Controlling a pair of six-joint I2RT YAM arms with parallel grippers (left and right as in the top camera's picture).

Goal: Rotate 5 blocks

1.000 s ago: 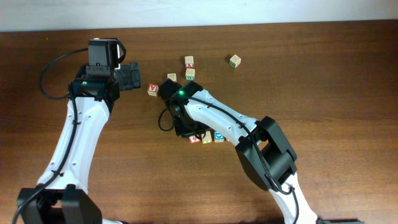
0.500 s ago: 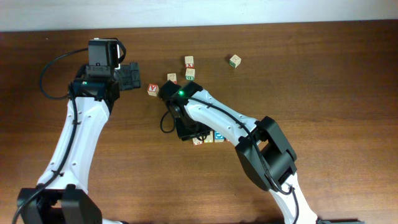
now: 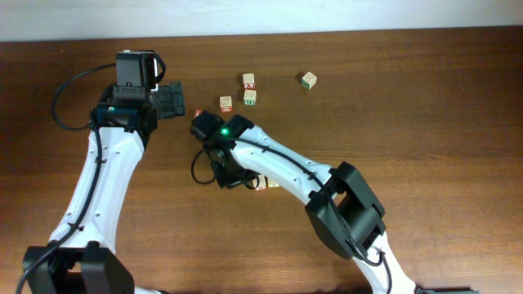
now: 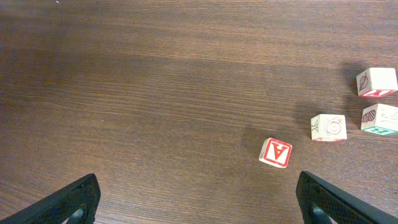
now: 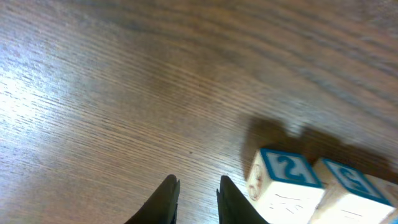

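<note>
The right gripper [image 5: 198, 200] hangs low, its pincer narrow and holding nothing, probably between two turns. Two blue-faced blocks [image 5: 287, 182] lie at its 3 o'clock. The left gripper [image 3: 176, 100] stands wide, likely idle; other blocks [image 3: 250, 97] lie at its 3 o'clock.

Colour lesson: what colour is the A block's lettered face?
Red; A block shows best in left wrist view.

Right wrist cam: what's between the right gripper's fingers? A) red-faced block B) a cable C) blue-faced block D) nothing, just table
D: the right gripper shows only bare table in its narrow gap, and the nearest blue-faced block sits off to one side, untouched.
</note>
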